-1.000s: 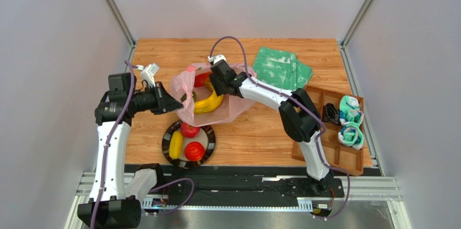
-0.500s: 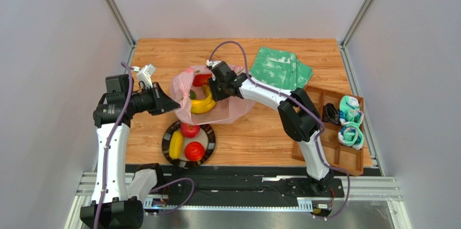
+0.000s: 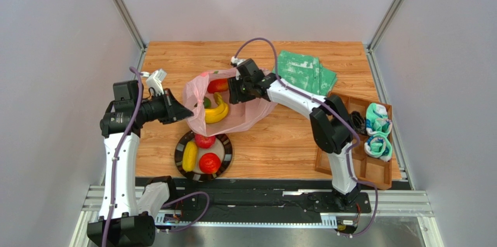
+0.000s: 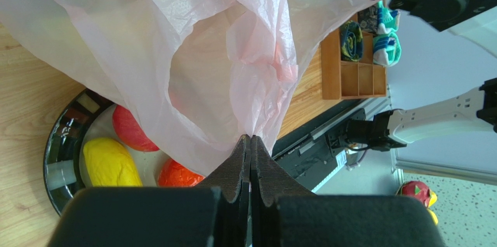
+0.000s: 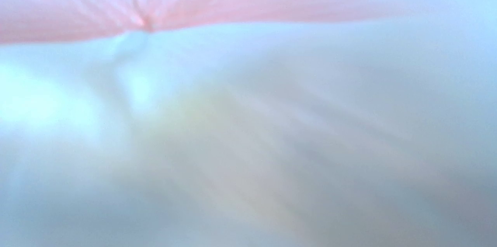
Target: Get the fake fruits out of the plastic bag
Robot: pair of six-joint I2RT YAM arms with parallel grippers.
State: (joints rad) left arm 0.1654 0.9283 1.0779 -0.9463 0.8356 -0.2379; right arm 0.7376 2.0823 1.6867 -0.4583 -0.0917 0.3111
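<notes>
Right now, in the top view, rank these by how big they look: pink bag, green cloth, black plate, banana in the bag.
1. pink bag
2. green cloth and black plate: too alike to rank
3. banana

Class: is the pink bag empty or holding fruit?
Holding fruit: yellow bananas and a red fruit show inside the open pink bag.
</notes>
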